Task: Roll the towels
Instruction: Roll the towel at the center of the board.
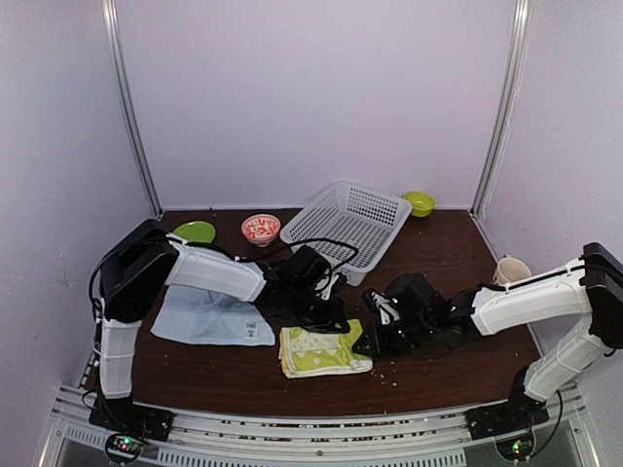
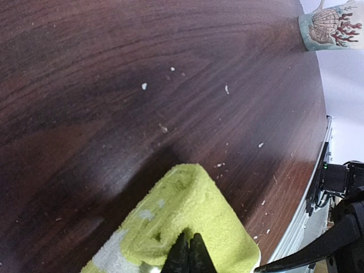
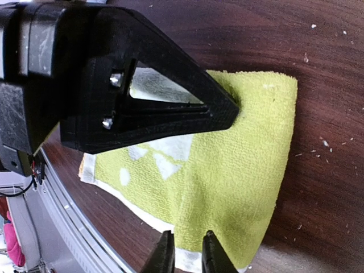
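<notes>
l claw (image 2: 189,254) pinched shut on green towel (image 1: 321,352) far edge, mid surface (image 1: 443,263). r claw (image 3: 187,254) slightly open at its right end, no grip. blue towel (image 1: 209,319) flat, just left.

Cannot see the lime-green towel (image 3: 227,170) whole: partly hidden behind the left pincer (image 3: 230,109), cut by the picture's edge just past the right pincer (image 3: 187,259). See only the tips of the right pincer's fingers (image 3: 211,256), and only 2 short stubs of the left pincer's fingers (image 2: 198,259) from its own camera. Cannot tell of any cloth pinched between those 2 closed tips. Far ahead of the left pincer, see just part of a mug (image 2: 333,25), sliced by the frame. From above, lose much of the pale blue towel (image 1: 209,321) under the arm (image 1: 219,272) behind the left pincer, and 1 corner of the basket (image 1: 375,206) beyond it.
</notes>
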`<state>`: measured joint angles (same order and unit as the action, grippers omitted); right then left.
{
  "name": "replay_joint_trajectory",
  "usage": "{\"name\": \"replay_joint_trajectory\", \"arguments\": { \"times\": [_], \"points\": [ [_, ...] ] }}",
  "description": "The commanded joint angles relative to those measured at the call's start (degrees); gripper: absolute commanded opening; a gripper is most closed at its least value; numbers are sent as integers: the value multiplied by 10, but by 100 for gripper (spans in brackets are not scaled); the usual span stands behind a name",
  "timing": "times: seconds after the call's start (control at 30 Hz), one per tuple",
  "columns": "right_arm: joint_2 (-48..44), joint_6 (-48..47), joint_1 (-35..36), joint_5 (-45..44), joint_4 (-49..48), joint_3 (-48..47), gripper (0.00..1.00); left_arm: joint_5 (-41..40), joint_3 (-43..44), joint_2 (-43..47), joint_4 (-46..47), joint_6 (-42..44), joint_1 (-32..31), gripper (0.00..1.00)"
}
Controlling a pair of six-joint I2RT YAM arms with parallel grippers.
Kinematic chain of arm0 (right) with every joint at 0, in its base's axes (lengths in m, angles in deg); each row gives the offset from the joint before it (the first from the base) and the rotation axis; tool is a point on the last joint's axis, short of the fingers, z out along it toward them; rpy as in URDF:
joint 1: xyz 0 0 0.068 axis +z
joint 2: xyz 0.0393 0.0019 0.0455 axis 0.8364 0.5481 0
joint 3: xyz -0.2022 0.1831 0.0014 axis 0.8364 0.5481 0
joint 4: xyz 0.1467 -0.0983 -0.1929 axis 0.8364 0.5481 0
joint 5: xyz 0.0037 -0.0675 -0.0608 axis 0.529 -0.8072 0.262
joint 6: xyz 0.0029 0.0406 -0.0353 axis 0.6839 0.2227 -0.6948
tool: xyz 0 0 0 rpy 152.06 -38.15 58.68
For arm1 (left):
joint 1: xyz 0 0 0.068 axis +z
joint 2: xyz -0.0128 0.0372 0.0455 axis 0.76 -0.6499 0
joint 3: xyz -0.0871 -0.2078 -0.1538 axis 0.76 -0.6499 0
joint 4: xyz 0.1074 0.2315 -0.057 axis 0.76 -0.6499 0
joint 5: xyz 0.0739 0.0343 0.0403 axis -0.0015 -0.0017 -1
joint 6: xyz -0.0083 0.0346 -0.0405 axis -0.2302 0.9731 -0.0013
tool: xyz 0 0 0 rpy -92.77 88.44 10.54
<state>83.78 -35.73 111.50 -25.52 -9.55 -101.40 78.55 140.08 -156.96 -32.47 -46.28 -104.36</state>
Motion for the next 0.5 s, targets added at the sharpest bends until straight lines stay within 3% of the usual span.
{"name": "replay_joint_trajectory", "arguments": {
  "times": [0.0,0.2,0.47],
  "points": [
    [32,-16,23,-4,23,-9,15,9,-8,-20,23,-6,4,0],
    [78,-7,39,10,35,-27,20,7,-17,-22,23,-3,7,0],
    [-51,15,4,-76,53,12,50,5,-26,-20,23,4,8,0]
  ]
}}
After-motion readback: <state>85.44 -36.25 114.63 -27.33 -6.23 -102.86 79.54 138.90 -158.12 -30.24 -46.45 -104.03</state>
